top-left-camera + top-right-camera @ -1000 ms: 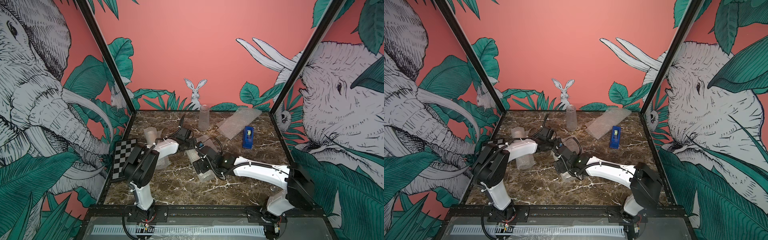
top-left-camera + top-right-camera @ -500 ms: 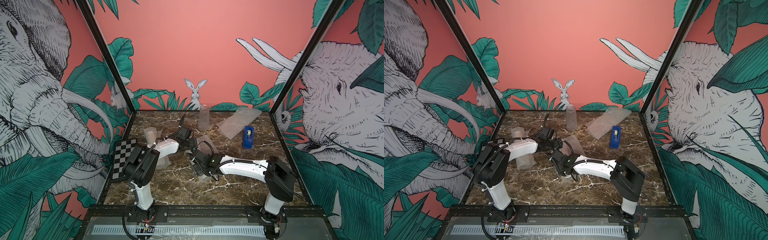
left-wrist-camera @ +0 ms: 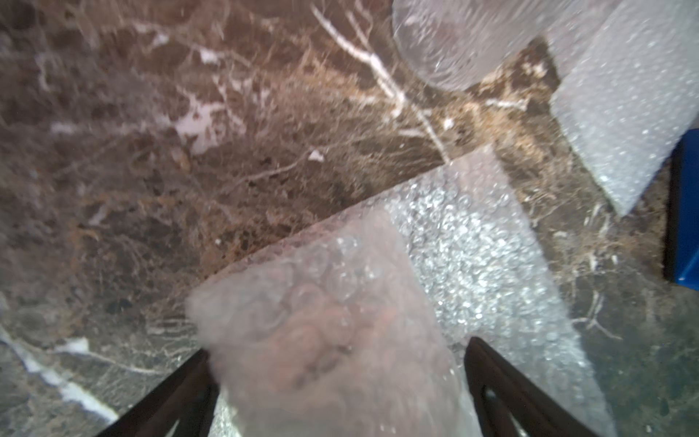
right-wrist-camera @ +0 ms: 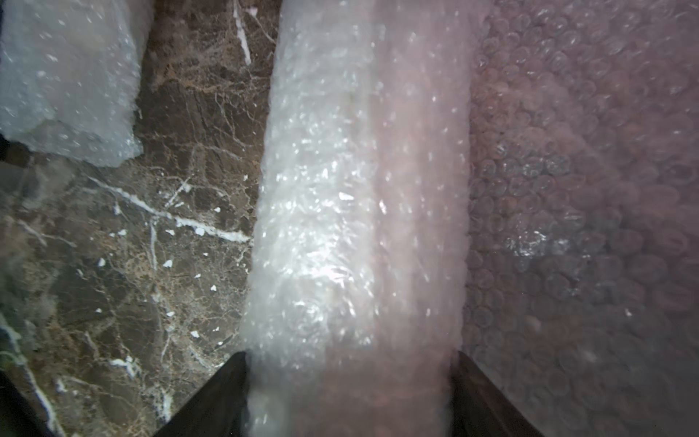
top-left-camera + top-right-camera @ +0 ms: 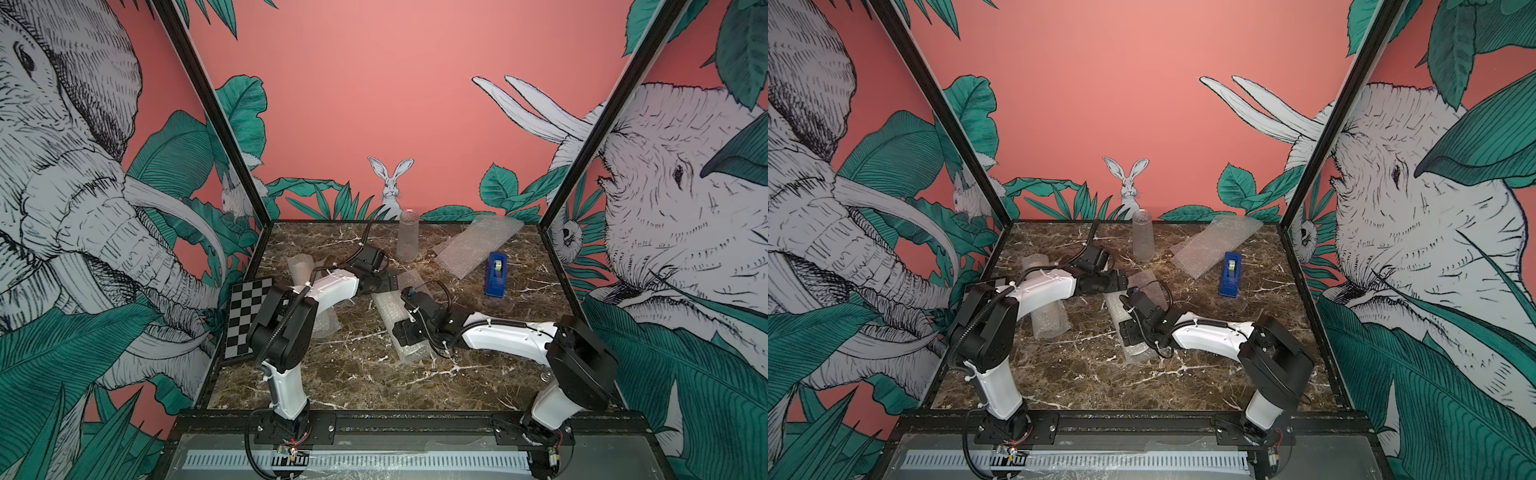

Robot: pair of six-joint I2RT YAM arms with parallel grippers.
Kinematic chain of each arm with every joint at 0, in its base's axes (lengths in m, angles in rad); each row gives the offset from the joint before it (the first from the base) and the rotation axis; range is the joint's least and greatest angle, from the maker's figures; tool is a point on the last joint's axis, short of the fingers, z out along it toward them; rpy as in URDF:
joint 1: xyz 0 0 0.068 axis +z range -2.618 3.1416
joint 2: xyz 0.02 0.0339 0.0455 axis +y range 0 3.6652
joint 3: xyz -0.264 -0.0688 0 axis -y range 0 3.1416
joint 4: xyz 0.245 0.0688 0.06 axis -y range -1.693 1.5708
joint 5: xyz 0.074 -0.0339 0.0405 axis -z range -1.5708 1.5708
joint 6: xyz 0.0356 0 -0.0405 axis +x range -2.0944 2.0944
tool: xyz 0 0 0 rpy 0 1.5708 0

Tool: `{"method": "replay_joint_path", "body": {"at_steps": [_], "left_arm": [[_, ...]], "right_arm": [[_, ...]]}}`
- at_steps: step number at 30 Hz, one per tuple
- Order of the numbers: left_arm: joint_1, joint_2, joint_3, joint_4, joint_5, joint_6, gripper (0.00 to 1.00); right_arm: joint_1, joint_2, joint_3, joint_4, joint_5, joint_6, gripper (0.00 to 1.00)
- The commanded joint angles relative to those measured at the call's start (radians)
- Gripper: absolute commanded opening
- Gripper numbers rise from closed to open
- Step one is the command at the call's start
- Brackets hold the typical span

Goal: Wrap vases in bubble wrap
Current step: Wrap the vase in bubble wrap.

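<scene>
So the bubble-wrapped vase [image 4: 351,189] lies on the tabletop [image 4: 151,212] between the right jaws — snug on its sides, squeeze unclear, probably stopping unrolling — left jaws spread wide round its end.

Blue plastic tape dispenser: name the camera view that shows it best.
Both top views: the blue plastic tape dispenser shows whole there. The left wrist view catches only its blue edge; the right wrist view misses it.
</scene>
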State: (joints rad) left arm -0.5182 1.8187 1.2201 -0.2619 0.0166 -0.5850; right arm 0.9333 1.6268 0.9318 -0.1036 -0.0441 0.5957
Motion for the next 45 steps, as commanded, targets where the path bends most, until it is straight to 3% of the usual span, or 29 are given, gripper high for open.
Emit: {"method": "replay_joint_path", "body": {"at_steps": [1, 7, 17, 25, 30, 37, 42, 45], "left_arm": [[0.016, -0.07, 0.02, -0.046, -0.011, 0.017, 1.0], [0.02, -0.112, -0.046, -0.017, -0.001, 0.027, 0.99], [0.021, -0.054, -0.087, 0.071, 0.087, 0.024, 0.95], [0.018, 0.007, -0.058, 0.047, 0.078, 0.022, 0.92], [0.018, 0.026, -0.053, 0.039, 0.063, 0.019, 0.91], [0.01, 0.045, -0.037, 0.004, 0.017, 0.013, 0.89], [0.007, 0.058, -0.037, 0.007, 0.017, 0.001, 0.89], [0.005, 0.061, -0.035, 0.007, 0.017, -0.003, 0.89]], "right_arm": [[-0.032, 0.027, -0.09, 0.137, -0.168, 0.112, 0.73], [-0.088, 0.055, -0.203, 0.399, -0.295, 0.257, 0.7], [-0.118, 0.07, -0.263, 0.498, -0.289, 0.334, 0.71], [-0.145, 0.086, -0.328, 0.636, -0.308, 0.418, 0.74], [-0.149, 0.057, -0.314, 0.569, -0.29, 0.378, 0.77], [-0.143, -0.081, -0.23, 0.29, -0.18, 0.194, 0.92], [-0.132, -0.125, -0.176, 0.199, -0.145, 0.123, 0.93], [-0.086, -0.134, -0.107, 0.081, -0.053, 0.038, 0.93]]}}
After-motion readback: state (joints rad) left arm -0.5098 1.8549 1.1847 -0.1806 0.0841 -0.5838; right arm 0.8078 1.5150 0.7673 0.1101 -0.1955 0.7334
